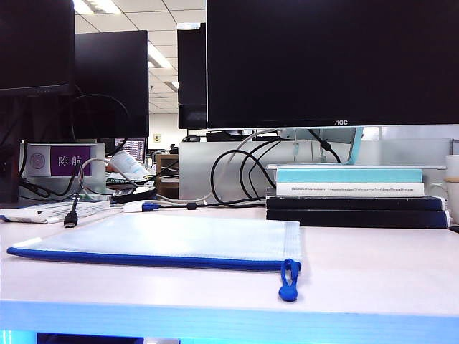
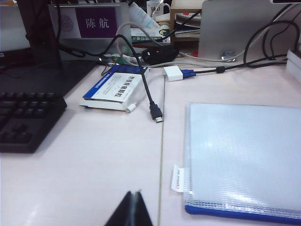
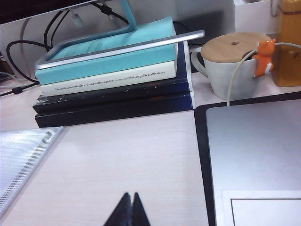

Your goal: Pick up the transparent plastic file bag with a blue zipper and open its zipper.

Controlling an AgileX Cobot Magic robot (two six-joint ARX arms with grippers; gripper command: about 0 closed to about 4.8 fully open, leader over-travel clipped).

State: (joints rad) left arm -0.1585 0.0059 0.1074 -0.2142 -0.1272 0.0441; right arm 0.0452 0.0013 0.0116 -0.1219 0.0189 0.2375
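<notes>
The transparent plastic file bag (image 1: 179,238) is seen lying flat on the pale worktop (image 1: 373,276), in front of the stack of books (image 1: 355,195) that carries the monitor stand. The blue zipper (image 1: 143,259) is seen along the bag's front edge, with its looped cord pull (image 1: 289,279) at the end nearest the books. The left hand (image 2: 133,209) is held above the worktop just beside the bag's labelled corner, fingers pressed together and holding nothing. The right hand (image 3: 129,211) is likewise pressed together and empty, above bare worktop between the bag and a grey laptop (image 3: 254,155).
</notes>
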